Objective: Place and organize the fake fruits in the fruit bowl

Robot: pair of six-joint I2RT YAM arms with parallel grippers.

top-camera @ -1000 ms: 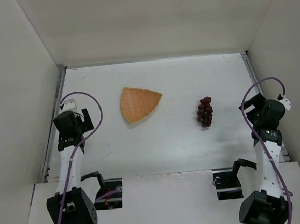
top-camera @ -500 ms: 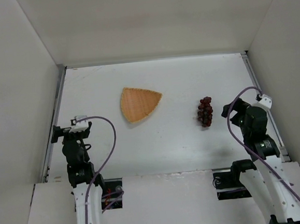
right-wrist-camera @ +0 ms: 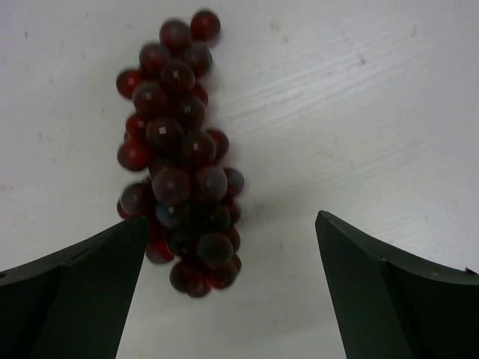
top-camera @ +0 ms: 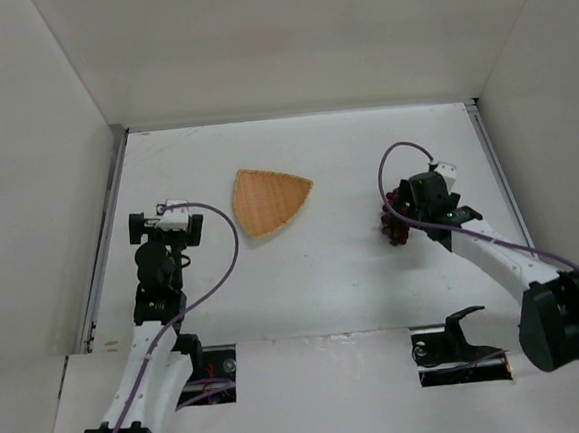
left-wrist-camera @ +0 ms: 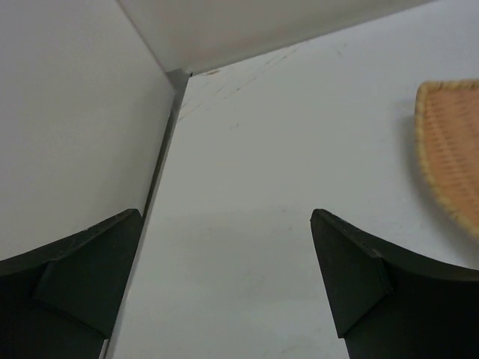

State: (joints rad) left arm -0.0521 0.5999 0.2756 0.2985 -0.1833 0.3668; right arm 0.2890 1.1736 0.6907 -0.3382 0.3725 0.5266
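From above, the shallow orange-tan woven wicker basket (top-camera: 268, 200) lay on the white table (top-camera: 314, 275), with the small bunch of dark red-purple grapes (top-camera: 390, 232) well apart at its 3 o'clock. The right gripper (top-camera: 402, 218) hung over the bunch; the left gripper (top-camera: 165, 226) sat at the basket's 9 o'clock.

The left wrist camera showed that gripper's fingers spread wide over bare table, the basket's rim at 3 o'clock.

On the right wrist camera the jaws were released, and the bunch's near end lay between them, close to the 9 o'clock finger.
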